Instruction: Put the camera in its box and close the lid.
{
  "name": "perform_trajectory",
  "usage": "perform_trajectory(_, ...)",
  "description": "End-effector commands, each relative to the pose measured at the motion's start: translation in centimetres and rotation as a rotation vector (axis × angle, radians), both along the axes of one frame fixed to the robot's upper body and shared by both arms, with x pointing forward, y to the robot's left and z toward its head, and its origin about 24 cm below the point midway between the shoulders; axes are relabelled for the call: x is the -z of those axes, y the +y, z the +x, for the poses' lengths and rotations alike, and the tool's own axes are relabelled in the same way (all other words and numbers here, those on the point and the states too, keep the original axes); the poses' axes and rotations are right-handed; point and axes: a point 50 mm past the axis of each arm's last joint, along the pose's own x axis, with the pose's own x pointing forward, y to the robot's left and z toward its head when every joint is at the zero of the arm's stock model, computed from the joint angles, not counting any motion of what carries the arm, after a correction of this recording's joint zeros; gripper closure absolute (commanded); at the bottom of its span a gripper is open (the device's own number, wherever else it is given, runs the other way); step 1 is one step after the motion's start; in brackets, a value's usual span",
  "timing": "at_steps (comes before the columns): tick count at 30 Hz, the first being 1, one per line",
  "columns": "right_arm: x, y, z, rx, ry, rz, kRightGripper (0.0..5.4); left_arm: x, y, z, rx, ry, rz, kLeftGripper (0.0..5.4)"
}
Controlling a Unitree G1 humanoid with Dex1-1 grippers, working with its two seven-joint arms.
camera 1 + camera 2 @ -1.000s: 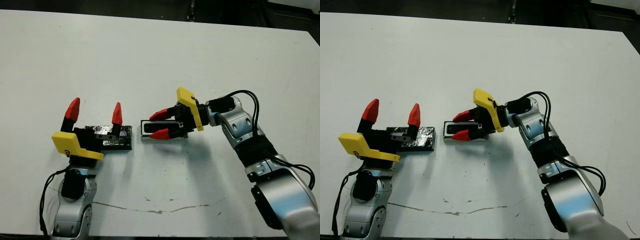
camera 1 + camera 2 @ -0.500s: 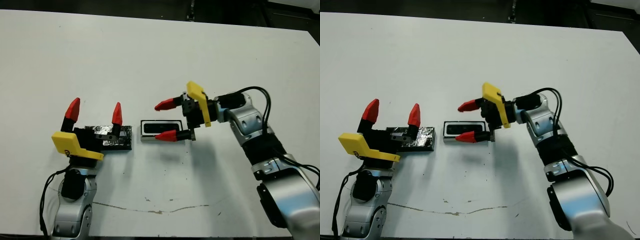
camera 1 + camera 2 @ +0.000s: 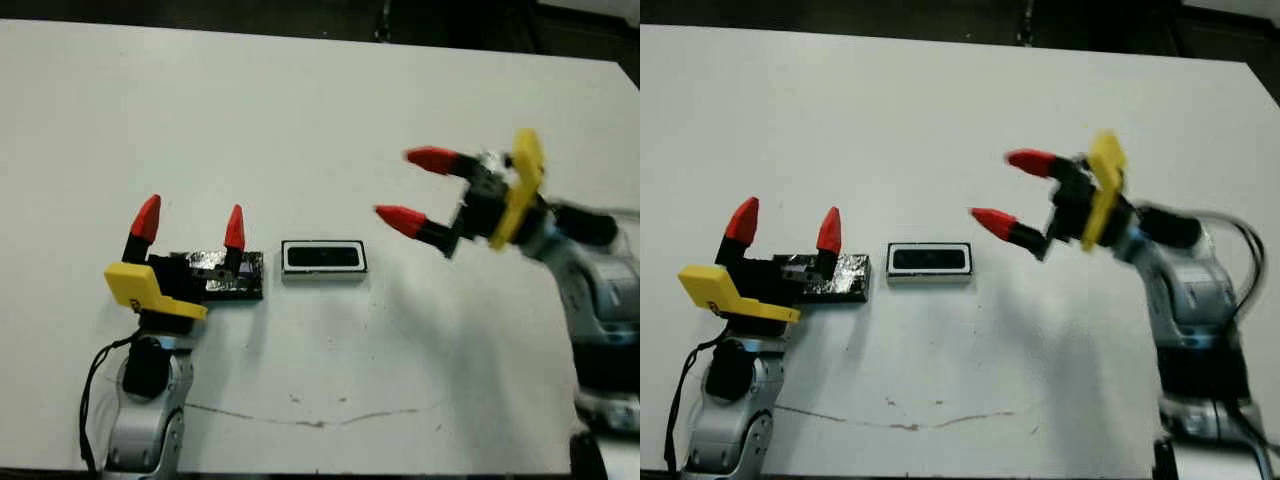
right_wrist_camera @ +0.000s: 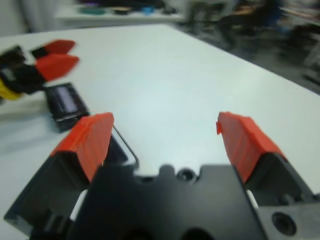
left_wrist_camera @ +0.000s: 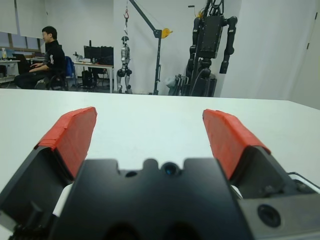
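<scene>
Left gripper, fingers spread and empty, stands over the lid, whose long axis runs left-right. Just beside it to the right lies the box, camera seated inside. Farther off, right gripper hangs wide open, empty. The left arm is nearer the lid.

White box, black camera, glossy black lid

camera in box, lid left
</scene>
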Motion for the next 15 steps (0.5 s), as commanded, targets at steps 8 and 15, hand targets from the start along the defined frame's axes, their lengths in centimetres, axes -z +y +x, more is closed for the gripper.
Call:
perform_trajectory(8, 5.1, -2.2, -6.0, 0.38, 0.0, 0.167, 1.2, 0.3, 0.3, 0.0, 0.002, 0.018, 0.03, 0.0)
perform_trajectory(15, 6.8, -1.0, -7.5, 0.47, -0.011, 0.133, 2.39, -0.2, 1.2, 0.1, 0.017, 0.007, 0.104, 0.0)
